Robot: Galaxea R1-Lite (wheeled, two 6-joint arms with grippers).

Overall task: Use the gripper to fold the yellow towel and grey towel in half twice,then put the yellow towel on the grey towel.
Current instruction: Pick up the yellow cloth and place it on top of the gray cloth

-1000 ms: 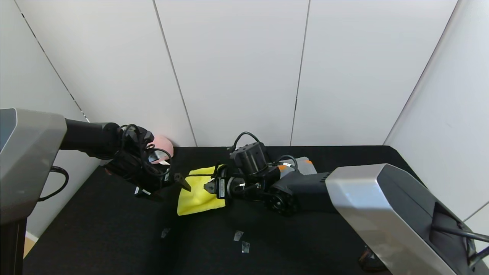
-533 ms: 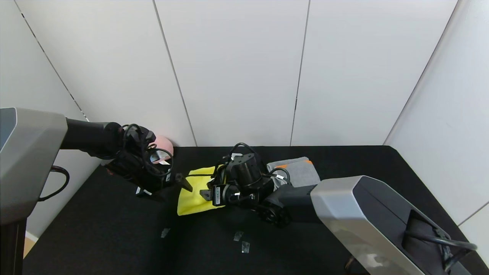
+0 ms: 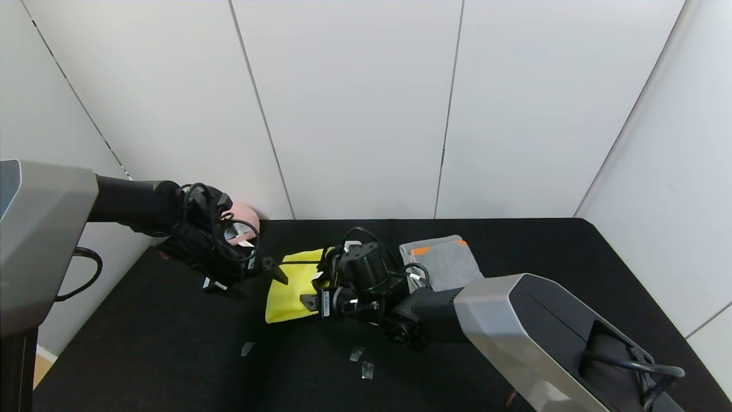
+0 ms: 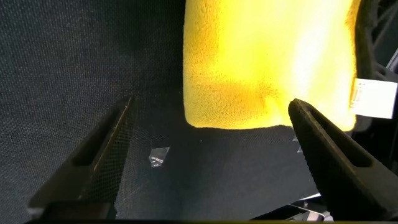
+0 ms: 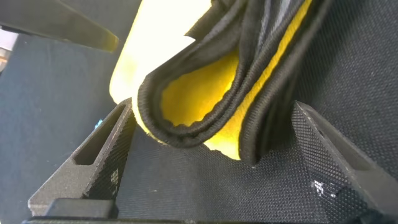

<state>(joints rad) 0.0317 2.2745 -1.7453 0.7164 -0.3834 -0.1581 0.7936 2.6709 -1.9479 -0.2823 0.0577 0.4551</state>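
Working the yellow towel (image 3: 289, 289) mid-table: your right tool (image 3: 309, 298) is gaping around its trimmed layered edge, left tool (image 3: 273, 270) spread alongside. Close on every layer before lifting toward grey towel (image 3: 449, 263).

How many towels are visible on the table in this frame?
2. The yellow towel lies folded left of centre, between the two end effectors. The grey towel lies folded to its right, behind the right arm, which hides part of it. No others show.
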